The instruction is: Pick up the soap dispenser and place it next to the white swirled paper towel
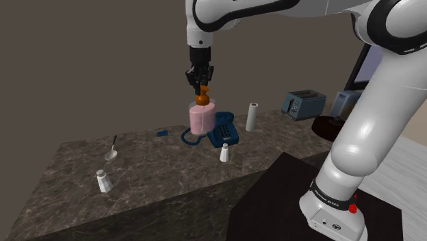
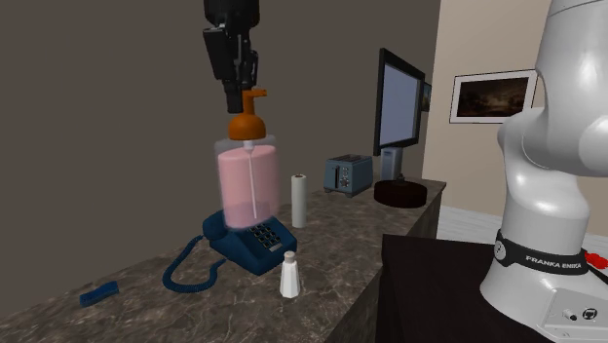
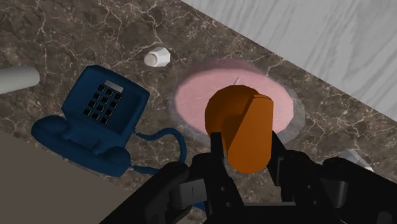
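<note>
The soap dispenser [image 1: 201, 120] [image 2: 249, 185] [image 3: 242, 95] is a clear bottle of pink liquid with an orange pump on top. My gripper [image 1: 202, 87] [image 2: 244, 97] [image 3: 248, 153] comes straight down from above and is shut on the orange pump head. The bottle hangs upright, well above the dark marble counter [image 1: 157, 171], close beside a blue telephone [image 1: 224, 130] [image 2: 248, 244] [image 3: 105, 111]. The white paper towel roll [image 1: 252, 116] [image 2: 298, 200] [image 3: 19, 77] stands upright beyond the phone, toward the shoulder view's right.
White shakers stand at the counter's front [image 1: 224, 153] [image 2: 289, 275] and further left [image 1: 103, 181]. A spoon-like utensil [image 1: 111, 152] and a small blue object [image 1: 161, 133] lie at the left. A toaster [image 1: 303, 104], a dark round base [image 1: 328, 127] and a monitor [image 2: 399, 107] stand at the right.
</note>
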`<state>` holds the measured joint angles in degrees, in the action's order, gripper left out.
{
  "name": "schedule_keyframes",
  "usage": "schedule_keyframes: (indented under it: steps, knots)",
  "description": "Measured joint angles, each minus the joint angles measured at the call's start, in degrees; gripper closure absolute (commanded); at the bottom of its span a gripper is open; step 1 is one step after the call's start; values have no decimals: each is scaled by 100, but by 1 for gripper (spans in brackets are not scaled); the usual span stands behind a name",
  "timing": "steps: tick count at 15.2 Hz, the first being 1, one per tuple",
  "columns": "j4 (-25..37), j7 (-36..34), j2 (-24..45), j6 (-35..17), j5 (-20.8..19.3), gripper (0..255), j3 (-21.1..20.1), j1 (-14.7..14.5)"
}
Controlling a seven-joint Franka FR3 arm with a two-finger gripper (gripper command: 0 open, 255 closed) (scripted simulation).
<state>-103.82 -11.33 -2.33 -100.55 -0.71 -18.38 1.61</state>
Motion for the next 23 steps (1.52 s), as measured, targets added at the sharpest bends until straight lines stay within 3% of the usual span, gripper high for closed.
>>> schedule_keyframes:
  steps: [13, 23]
  knots:
    - [-1503, 1864, -1421, -135, 118, 255, 1100, 713]
    - [-1765, 3255, -1658, -189, -173, 255, 2039, 1269]
